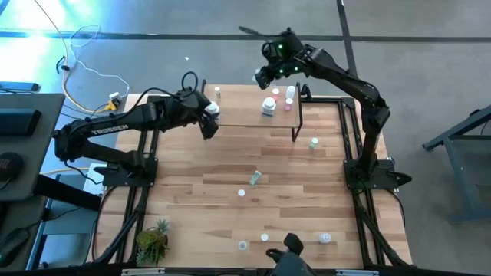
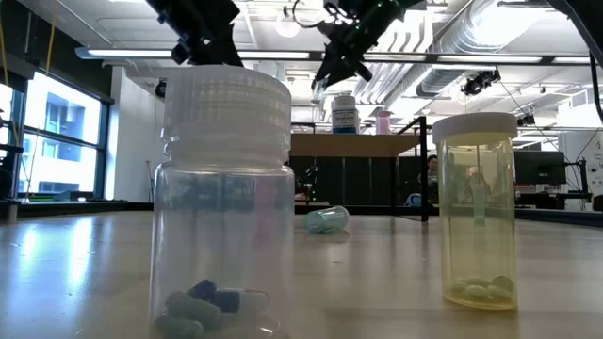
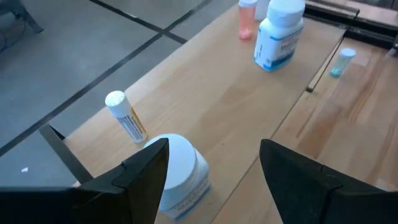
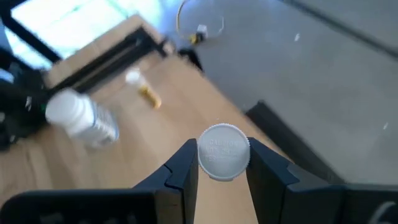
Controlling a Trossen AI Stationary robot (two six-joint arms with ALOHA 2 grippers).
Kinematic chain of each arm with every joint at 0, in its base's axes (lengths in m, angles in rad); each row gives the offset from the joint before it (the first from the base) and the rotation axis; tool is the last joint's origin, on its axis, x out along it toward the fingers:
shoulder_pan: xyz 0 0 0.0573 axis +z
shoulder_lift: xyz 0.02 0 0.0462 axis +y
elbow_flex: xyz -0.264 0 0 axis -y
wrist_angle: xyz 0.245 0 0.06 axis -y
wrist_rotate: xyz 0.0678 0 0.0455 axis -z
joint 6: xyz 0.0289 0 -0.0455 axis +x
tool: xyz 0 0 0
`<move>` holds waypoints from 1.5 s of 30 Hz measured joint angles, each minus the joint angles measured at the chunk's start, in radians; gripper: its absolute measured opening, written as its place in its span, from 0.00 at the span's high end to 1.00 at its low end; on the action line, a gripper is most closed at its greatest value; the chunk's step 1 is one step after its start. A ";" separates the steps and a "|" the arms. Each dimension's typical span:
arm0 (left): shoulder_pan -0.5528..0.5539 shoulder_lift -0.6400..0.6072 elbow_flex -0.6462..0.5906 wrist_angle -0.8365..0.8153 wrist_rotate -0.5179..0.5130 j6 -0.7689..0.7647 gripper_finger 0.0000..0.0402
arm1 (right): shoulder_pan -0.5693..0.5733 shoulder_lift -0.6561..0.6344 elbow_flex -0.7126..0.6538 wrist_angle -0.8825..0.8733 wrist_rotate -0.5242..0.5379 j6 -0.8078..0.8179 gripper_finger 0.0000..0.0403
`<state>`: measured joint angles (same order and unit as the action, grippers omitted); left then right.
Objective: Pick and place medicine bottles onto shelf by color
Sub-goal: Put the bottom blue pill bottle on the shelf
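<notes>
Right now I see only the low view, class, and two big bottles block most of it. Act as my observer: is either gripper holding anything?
Observer: Yes. The right gripper is shut on a white-capped bottle, near the far edge of the shelf.
Operator: And the left one?
Observer: The left gripper is open and empty over the shelf's left end, with a white bottle beside one finger.
Operator: What else is on the shelf?
Observer: A yellow-labelled vial, two pink vials, a blue-labelled white bottle and another white bottle at the right end.
</notes>
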<state>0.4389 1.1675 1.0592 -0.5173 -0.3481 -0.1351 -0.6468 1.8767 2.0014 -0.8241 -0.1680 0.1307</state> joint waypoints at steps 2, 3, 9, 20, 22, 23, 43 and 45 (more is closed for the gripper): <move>0.000 0.000 0.000 0.008 0.000 0.006 0.39 | 0.006 0.009 0.000 -0.043 -0.006 0.000 0.77; 0.000 0.000 0.000 0.009 0.000 0.008 0.39 | 0.013 0.011 0.000 -0.055 -0.006 0.000 0.77; 0.000 0.000 0.000 0.008 0.000 0.008 0.39 | 0.021 0.017 0.000 -0.133 0.003 -0.005 0.77; 0.000 0.000 0.000 0.008 0.000 0.008 0.39 | 0.015 0.077 0.000 -0.137 0.009 -0.027 0.77; 0.000 0.000 0.000 0.008 0.002 0.008 0.39 | 0.012 0.088 0.000 -0.137 0.009 -0.027 0.77; 0.000 0.000 0.000 0.008 0.002 0.008 0.39 | 0.012 0.092 0.000 -0.141 0.009 -0.027 0.77; 0.000 0.000 0.000 0.006 0.004 0.008 0.39 | 0.012 0.121 0.000 -0.182 0.013 -0.062 0.77; 0.000 0.000 0.000 0.006 0.004 0.008 0.39 | 0.012 0.121 0.000 -0.184 0.013 -0.061 0.76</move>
<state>0.4385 1.1671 1.0592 -0.5110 -0.3439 -0.1271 -0.6350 1.9976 2.0014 -1.0084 -0.1555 0.0692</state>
